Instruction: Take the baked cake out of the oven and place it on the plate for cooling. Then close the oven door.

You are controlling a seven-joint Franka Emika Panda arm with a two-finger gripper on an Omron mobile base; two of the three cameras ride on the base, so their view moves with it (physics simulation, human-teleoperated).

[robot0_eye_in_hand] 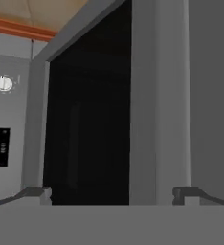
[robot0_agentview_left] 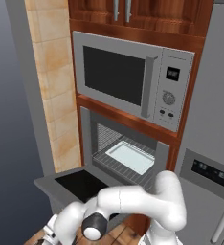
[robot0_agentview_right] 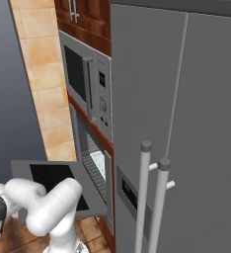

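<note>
The oven door lies folded down flat, and the oven behind it stands open, a pale tray resting on its wire rack. That tray holds no cake. The arm is bent low beside the door. In the hand view the tool has its fingers spread wide and empty, facing the door's black glass and grey bar handle. A good closing push would likely meet the door's outer edge squarely and swing it up evenly.
</note>
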